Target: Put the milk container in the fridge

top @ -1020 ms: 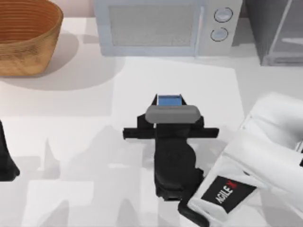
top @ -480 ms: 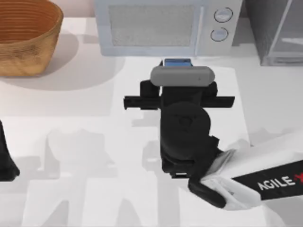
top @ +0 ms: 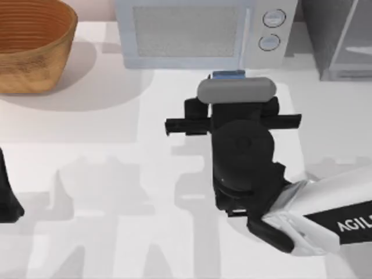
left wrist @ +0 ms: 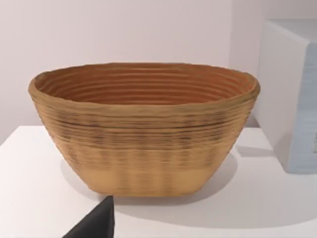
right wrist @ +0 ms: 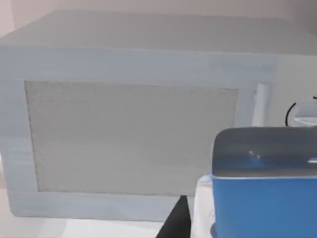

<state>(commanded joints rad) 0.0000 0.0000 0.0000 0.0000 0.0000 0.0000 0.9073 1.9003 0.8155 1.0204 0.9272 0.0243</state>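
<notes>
The left arm [top: 7,200] sits parked at the desk's left edge; its fingers' state I cannot tell. The right gripper [top: 228,81] grips the milk container [top: 228,74] just before the microwave [top: 203,32]. Swinging toward the fridge [top: 340,38] at the back right corner, the carton could clip the microwave.

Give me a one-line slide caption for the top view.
Right end effector carries the milk container past the microwave; fridge at right, basket at left.
</notes>
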